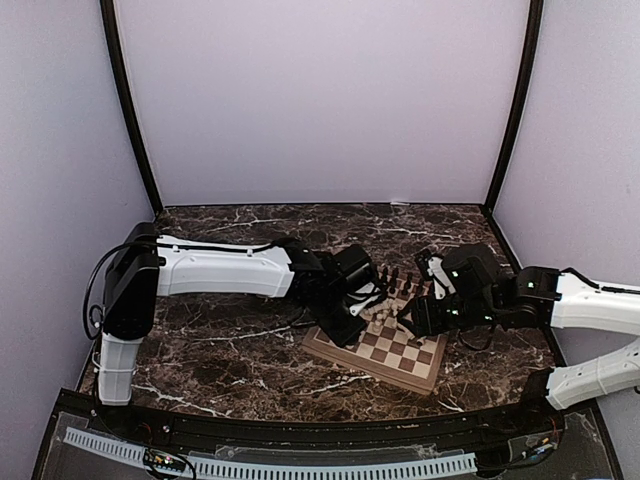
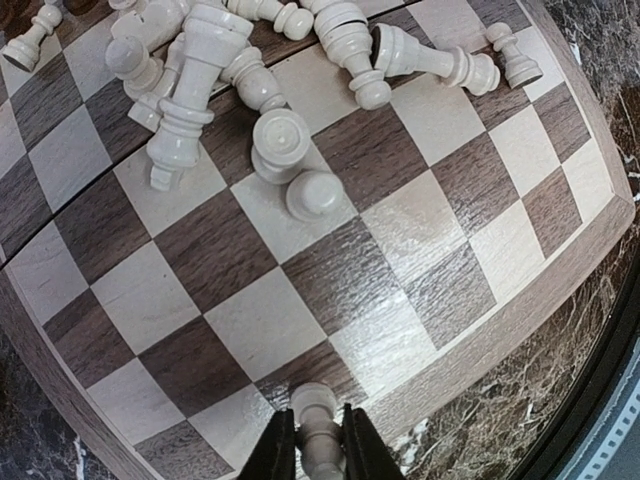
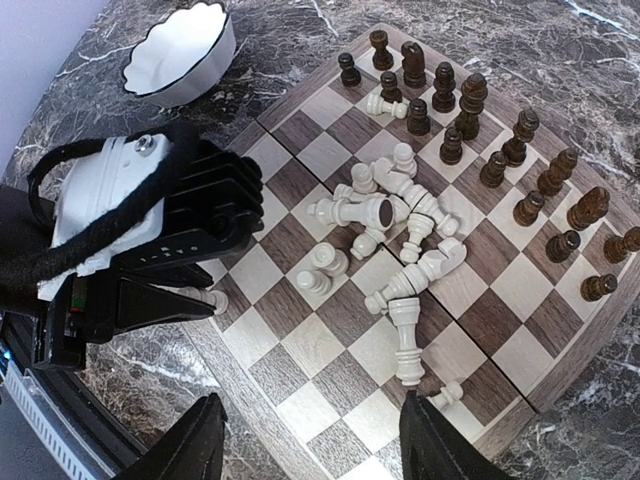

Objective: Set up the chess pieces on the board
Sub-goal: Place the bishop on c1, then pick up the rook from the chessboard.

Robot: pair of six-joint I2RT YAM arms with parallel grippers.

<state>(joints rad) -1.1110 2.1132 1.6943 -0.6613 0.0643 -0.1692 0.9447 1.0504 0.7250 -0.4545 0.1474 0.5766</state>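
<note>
The wooden chessboard [image 1: 405,360] lies on the dark marble table. My left gripper [image 2: 318,450] is shut on a pale cream pawn [image 2: 316,420] and holds it over a square in the row by the board's edge; it also shows in the right wrist view [image 3: 200,298]. Several cream pieces [image 2: 200,70] lie toppled in a heap mid-board [image 3: 400,220]. Dark pieces [image 3: 470,120] stand in two rows along the far side. My right gripper [image 3: 315,445] is open and empty above the board's right side.
A white scalloped bowl [image 3: 180,50] stands off the board's far left corner. One cream pawn [image 3: 447,393] lies by the board's right edge. The left arm [image 1: 230,268] reaches across the table to the board's left side.
</note>
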